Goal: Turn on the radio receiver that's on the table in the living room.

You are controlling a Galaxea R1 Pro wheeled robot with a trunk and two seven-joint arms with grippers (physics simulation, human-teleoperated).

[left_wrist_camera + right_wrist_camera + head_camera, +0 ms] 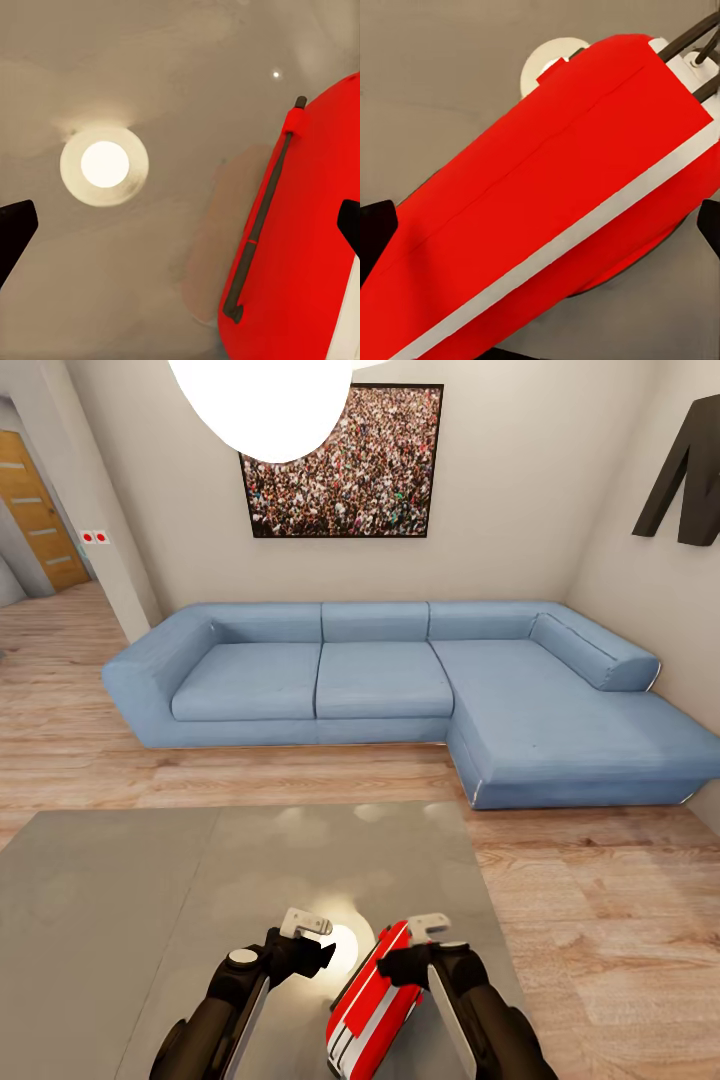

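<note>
The radio (372, 1000) lies on the table (120, 900) under the right gripper (425, 945), jaws apart; left gripper (305, 940) beside it, also apart.

radio receiver (372, 1000): bright red rounded box, white edge band, thin dark antenna along 1 side | pose: lying skewed on table (120, 900) near its front-right part | table: glossy grey-taupe top, low, on light wood floor facing blue L-shaped sofa

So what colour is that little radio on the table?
Bright red with a white band, clearest in the right wrist view: radio.
</note>
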